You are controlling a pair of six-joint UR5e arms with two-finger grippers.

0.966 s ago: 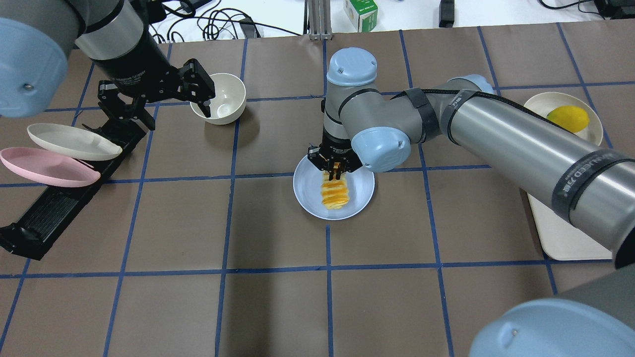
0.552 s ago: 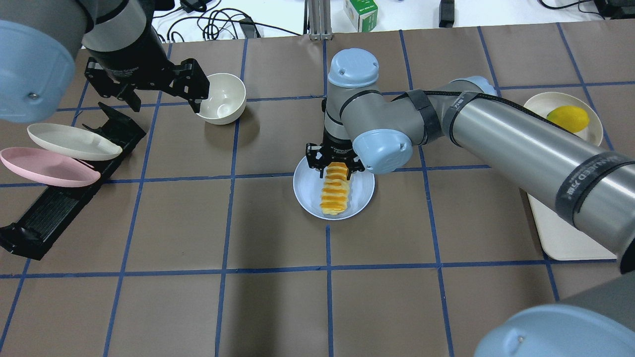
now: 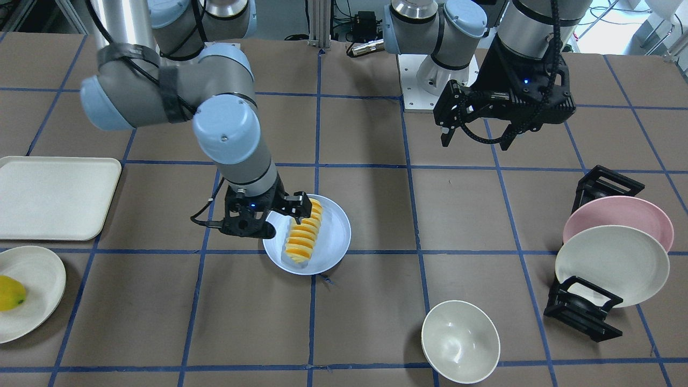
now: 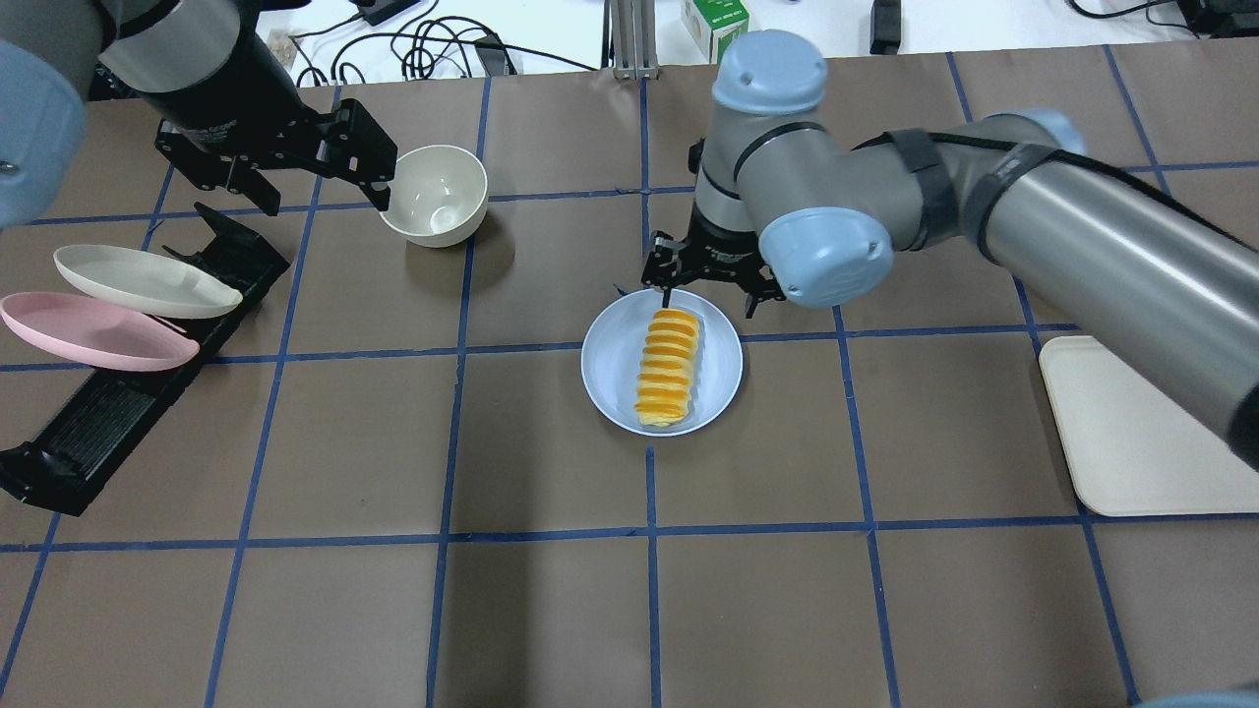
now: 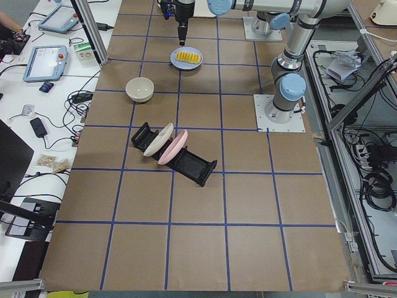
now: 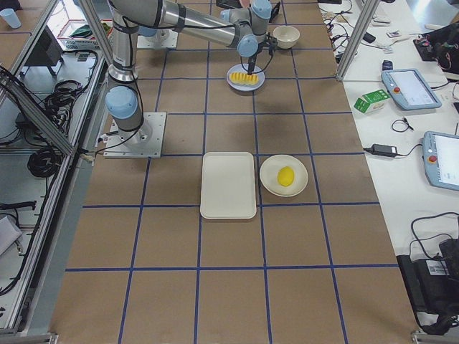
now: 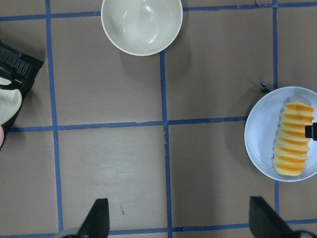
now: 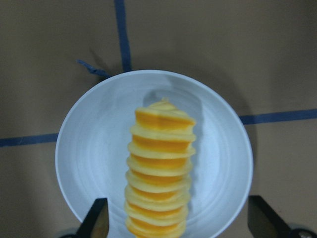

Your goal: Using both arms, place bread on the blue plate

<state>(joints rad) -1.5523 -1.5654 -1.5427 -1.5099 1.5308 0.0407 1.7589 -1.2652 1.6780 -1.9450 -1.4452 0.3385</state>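
The bread [image 4: 669,366] lies flat on the blue plate [image 4: 610,369] at the table's middle. It also shows in the front view [image 3: 302,236] on the plate [image 3: 333,236]. My right gripper [image 4: 710,298] is open and empty, hovering above the plate's far rim, apart from the bread. In the right wrist view the bread [image 8: 161,168] lies on the plate [image 8: 94,158] between the spread fingertips [image 8: 99,218]. My left gripper [image 4: 320,192] is open and empty, raised beside the cream bowl. The left wrist view shows the plate [image 7: 260,134] and bread [image 7: 293,139] at its right.
A cream bowl [image 4: 438,192] stands at the far left. A black rack [image 4: 89,433] holds a cream-white plate [image 4: 148,280] and a pink plate [image 4: 93,329]. A cream tray [image 4: 1121,433] lies at the right. A cream plate [image 3: 32,290] holds a yellow fruit [image 3: 11,293].
My right gripper has opened, let go of the bread, and moved up and back to the plate's far rim. The bread now lies flat. My left gripper has barely moved, still beside the bowl.
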